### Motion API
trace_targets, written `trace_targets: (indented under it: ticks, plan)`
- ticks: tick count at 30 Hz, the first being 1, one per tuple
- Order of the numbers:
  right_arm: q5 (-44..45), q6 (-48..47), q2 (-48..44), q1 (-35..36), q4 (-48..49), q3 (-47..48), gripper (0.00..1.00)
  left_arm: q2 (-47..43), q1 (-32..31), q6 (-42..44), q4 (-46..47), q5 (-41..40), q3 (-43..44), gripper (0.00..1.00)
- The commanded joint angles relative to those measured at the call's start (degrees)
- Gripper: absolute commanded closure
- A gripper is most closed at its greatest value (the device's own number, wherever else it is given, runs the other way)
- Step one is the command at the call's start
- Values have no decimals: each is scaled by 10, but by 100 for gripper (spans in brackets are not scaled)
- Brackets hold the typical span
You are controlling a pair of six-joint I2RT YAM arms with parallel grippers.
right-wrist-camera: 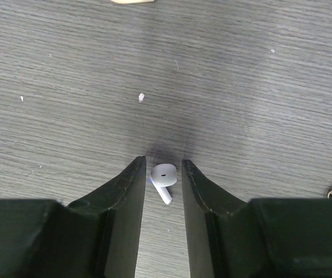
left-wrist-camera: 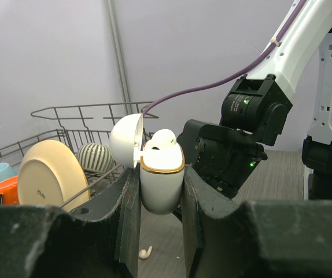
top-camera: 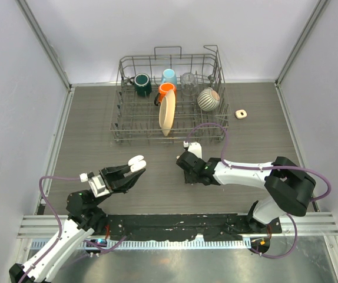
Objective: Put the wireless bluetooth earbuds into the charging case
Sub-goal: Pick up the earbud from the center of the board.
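left gripper (left-wrist-camera: pixel 161 180) clamps the glossy white, gold-rimmed charging case (left-wrist-camera: pixel 161 191), lid open, one smooth white bud (left-wrist-camera: pixel 165 138) seated. right gripper (right-wrist-camera: pixel 163 163), narrow, straddles a white stemmed earbud (right-wrist-camera: pixel 163 175) on the grey woodgrain table (right-wrist-camera: pixel 241 87) without pinching it.

White charging case (left-wrist-camera: pixel 161 188) — gold rim, white earbud (right-wrist-camera: pixel 163 176), grey-striped cup (top-camera: pixel 208 99)

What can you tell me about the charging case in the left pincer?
The charging case is glossy white and rounded, with a gold rim at its mouth. Its lid is swung open, and one earbud sits in the opening. It stands upright off the table, clamped in the left pincer.
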Motion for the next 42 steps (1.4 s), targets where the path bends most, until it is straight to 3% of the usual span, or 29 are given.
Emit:
trace_targets:
  ticks: [1,24,33,37,42]
  plan:
    - [16,5,-2,3,-1,18,64,5,0,5,25,-9,-15,100]
    - [6,3,10,3,-1,17,62,-2,0,3,21,-9,-28,100]
    - [7,9,6,4,0,14,73,-7,0,2,15,-10,-28,100]
    - [20,35,1,3,-1,9,79,-9,0,2,11,-11,-28,100]
    - [42,134,-19,2,20,-25,79,-11,0,1,10,-13,-29,100]
